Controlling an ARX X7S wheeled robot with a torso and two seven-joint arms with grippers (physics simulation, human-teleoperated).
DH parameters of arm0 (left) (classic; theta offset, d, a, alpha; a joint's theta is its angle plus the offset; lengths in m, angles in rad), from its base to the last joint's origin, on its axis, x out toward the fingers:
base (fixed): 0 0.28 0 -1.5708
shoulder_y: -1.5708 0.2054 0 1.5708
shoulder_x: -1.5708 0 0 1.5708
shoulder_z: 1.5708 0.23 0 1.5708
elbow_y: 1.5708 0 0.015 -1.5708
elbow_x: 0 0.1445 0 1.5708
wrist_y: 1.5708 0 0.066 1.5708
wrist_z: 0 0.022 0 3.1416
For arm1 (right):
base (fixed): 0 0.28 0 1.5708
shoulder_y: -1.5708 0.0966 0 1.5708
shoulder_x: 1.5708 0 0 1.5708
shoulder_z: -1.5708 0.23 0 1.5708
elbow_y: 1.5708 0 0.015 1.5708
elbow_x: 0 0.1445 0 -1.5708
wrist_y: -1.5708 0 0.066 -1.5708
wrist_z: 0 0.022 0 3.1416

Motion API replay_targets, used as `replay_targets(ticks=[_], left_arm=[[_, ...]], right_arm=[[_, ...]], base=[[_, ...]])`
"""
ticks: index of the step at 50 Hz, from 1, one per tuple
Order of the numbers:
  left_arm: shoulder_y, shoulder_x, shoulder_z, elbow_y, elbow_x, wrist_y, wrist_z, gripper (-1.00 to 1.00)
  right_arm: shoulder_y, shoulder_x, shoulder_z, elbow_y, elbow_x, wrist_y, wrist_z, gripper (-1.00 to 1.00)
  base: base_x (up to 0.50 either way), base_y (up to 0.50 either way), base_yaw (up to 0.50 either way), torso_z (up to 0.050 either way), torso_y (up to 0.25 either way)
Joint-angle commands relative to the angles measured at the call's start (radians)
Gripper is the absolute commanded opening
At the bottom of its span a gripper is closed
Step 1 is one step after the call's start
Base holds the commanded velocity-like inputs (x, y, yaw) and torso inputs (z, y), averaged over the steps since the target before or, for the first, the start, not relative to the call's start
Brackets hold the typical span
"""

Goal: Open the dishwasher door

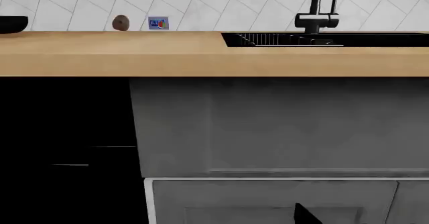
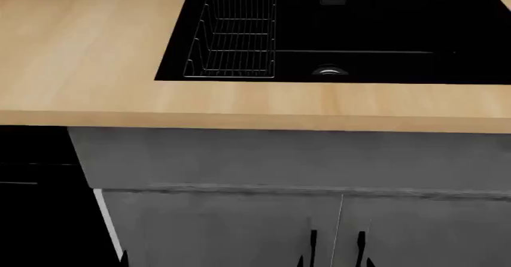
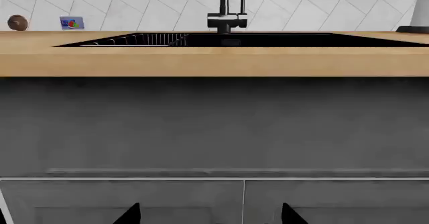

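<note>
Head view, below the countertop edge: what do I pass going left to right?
Dishwasher door → grey panel under the sink above the cabinet doors → two black cabinet handles, side by side near the bottom. Black fingertips just in view at the bottom edge.

Countertop (image 2: 96, 69) is a light honey wood with faint grain, and the sink (image 2: 383, 33) sunk into it is solid black with a thin silvery wire rack (image 2: 236, 36) inside. Tap (image 3: 226, 8) is black too. Wall tiles (image 3: 134, 3) are white in a herringbone layout. Cabinet doors (image 3: 120, 201) are flat grey with black handles (image 2: 313, 243), dishwasher door (image 1: 64, 148) glossy black with thin silver lines.
</note>
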Motion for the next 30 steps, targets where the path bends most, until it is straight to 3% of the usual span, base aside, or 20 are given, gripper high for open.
replay_targets(ticks=[1, 17, 30], left_arm=[[0.003, -0.012, 0.014, 0.013, -0.012, -0.011, -0.014, 1.0], [0.001, -0.058, 0.06, -0.016, -0.063, 0.043, -0.047, 1.0], [0.007, -0.072, 0.08, -0.027, -0.083, 0.078, -0.067, 1.0]], right_arm=[[-0.003, 0.02, -0.024, -0.014, 0.02, 0.01, 0.024, 1.0], [-0.013, 0.06, -0.082, -0.002, 0.034, -0.018, 0.073, 1.0], [-0.013, 0.078, -0.107, 0.007, 0.046, -0.024, 0.09, 1.0]], base=[[0.0, 0.0, 0.0, 0.0, 0.0], [0.0, 0.0, 0.0, 0.0, 0.0], [0.0, 0.43, 0.0, 0.0, 0.0]])
